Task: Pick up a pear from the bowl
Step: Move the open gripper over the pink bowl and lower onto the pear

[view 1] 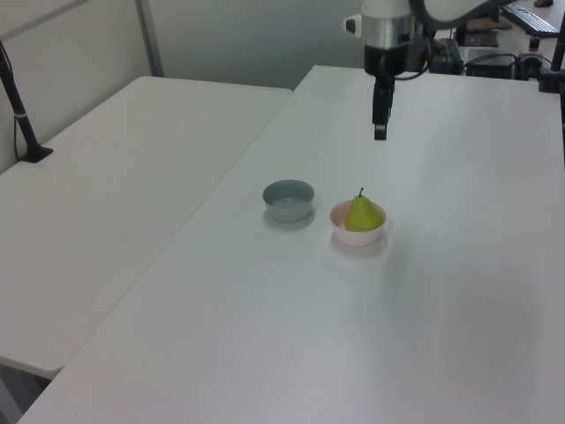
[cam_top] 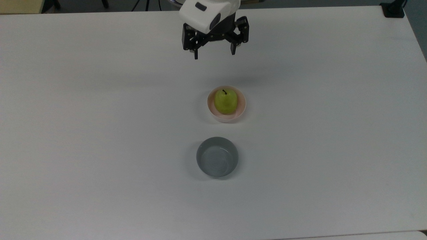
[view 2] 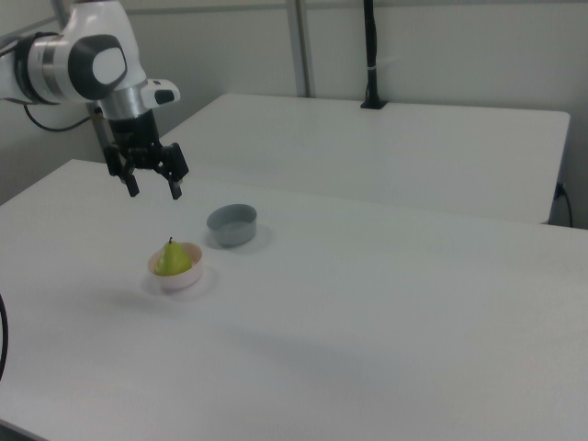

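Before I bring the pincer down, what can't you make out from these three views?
- Lower part of the pear: hidden by the pink bowl's wall in the left and right views, by the pear's own body in the top view.
- Pincer spread in the left view: one finger lines up behind the other.
- Arm above the wrist: cut off by the top view's upper edge.
- Height of the pincer over the table: the top view cannot show it.
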Controlling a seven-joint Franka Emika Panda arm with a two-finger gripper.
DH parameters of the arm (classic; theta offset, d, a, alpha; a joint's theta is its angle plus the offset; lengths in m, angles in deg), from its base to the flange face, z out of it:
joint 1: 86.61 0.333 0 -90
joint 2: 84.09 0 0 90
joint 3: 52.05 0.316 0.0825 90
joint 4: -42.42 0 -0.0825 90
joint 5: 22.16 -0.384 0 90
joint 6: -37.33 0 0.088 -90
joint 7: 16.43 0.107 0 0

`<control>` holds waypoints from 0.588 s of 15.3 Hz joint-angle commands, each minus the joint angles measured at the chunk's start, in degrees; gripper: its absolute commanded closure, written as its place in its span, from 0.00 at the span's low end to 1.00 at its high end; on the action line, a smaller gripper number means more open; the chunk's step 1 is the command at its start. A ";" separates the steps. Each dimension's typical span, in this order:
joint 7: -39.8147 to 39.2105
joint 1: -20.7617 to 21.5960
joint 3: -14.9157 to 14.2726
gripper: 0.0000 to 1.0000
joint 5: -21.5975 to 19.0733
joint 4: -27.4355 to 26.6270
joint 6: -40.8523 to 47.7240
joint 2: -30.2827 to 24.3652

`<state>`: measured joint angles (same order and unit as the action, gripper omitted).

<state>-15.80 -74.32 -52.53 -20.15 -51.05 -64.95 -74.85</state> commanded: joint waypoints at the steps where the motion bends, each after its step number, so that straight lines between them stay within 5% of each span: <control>1: -0.45 0.53 0.66 0.00 0.71 -2.68 -2.49 1.30; 9: -0.19 0.53 1.01 0.00 1.33 -7.60 -10.04 4.73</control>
<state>-15.80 -74.26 -51.47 -19.86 -55.66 -71.34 -70.12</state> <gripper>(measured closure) 0.000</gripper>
